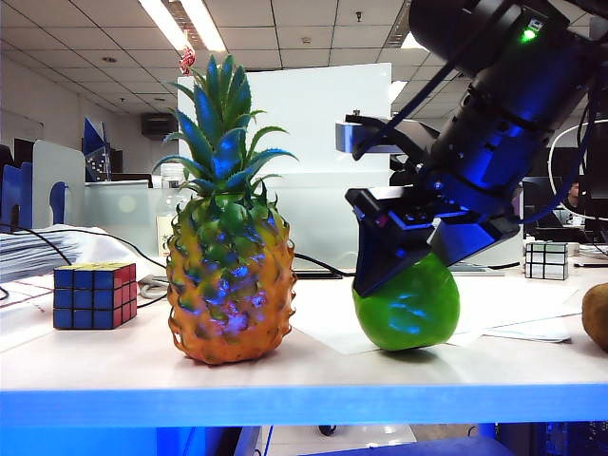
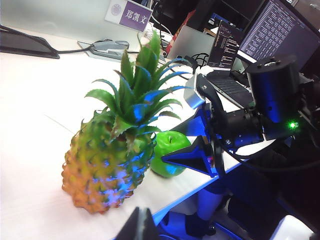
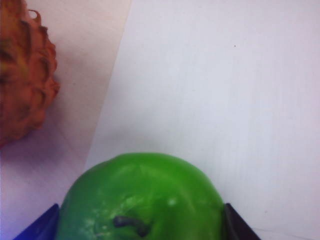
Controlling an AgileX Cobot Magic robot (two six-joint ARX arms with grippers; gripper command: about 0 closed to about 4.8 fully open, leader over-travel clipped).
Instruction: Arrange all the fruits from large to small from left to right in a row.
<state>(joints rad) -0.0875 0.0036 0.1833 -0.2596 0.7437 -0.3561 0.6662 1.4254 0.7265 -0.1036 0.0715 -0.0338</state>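
Observation:
The tall orange-yellow pineapple (image 1: 230,275) (image 2: 107,160) stands upright left of centre on the table. To its right the green apple (image 1: 408,309) (image 3: 142,197) rests on a white sheet. My right gripper (image 1: 399,280) (image 3: 140,227) comes down over it, one blue finger pressed to each side of the fruit, shut on it. The brown kiwi (image 1: 598,315) peeks in at the far right edge. My left gripper (image 2: 139,226) hangs off the table's front edge near the pineapple, fingers together and holding nothing. It is out of the exterior view.
A dark multicoloured puzzle cube (image 1: 93,294) sits left of the pineapple. A small white-green cube (image 1: 546,259) stands at the back right. A white paper sheet (image 1: 503,299) lies under the apple. Cables and laptops (image 2: 227,47) line the far side.

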